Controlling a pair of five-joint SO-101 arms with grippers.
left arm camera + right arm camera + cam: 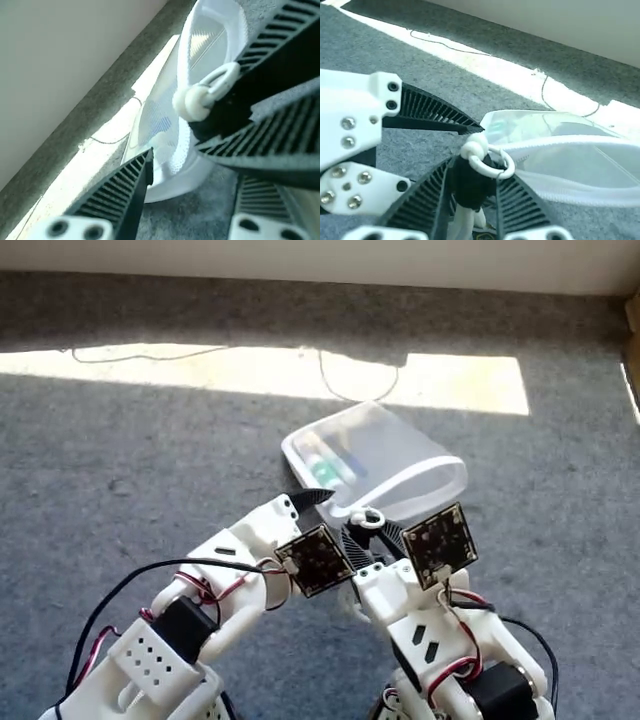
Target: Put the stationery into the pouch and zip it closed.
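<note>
A clear pouch (400,455) lies on the grey carpet with its mouth toward the arms, and stationery (325,465) shows through its far-left side. My right gripper (372,535) is shut on the white zipper pull (370,518) at the near end. In the right wrist view the ring of the pull (492,162) sits between the right gripper's (477,175) fingers. My left gripper (335,515) is open just left of it. One of its fingers (122,197) lies beside the pouch (210,40) end. The pull (207,92) shows close by.
A thin cable (350,390) runs over the sunlit strip of carpet behind the pouch. A pale wall (300,255) closes the back. Carpet spreads left and right of the arms.
</note>
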